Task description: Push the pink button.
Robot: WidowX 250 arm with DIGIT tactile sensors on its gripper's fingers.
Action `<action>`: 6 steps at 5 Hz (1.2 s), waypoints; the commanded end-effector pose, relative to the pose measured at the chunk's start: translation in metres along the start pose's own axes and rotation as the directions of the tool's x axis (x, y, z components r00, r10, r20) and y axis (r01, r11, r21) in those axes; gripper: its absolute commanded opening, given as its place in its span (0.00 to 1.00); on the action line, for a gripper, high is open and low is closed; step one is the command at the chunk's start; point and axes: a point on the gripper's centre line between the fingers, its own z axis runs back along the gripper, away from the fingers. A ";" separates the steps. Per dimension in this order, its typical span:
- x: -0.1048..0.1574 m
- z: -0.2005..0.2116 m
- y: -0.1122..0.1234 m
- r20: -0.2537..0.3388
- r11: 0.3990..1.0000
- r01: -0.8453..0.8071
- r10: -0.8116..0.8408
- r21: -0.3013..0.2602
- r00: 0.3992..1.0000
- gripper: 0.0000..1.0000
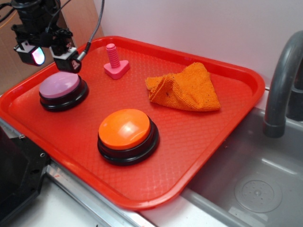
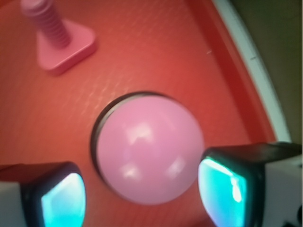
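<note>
Exterior: high, angled down from near side, takes in whole tray [image 1: 227, 156] and sink. Wrist: close, straight down. Both share pink button [image 1: 59, 86] [image 2: 149, 147] and bolt [image 1: 115, 62] [image 2: 59, 40]

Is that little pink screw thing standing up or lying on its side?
Standing upright. The pink bolt toy rests on its flat triangular base on the red tray, threaded shaft pointing up, in both views.
</note>
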 end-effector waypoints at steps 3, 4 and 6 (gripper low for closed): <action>-0.005 0.021 0.030 0.075 1.000 -0.007 0.010 -0.029 0.997 1.00; -0.005 0.021 0.031 0.083 1.000 0.011 -0.010 -0.022 0.996 1.00; -0.005 0.019 0.034 0.104 0.999 0.044 -0.041 -0.023 0.994 1.00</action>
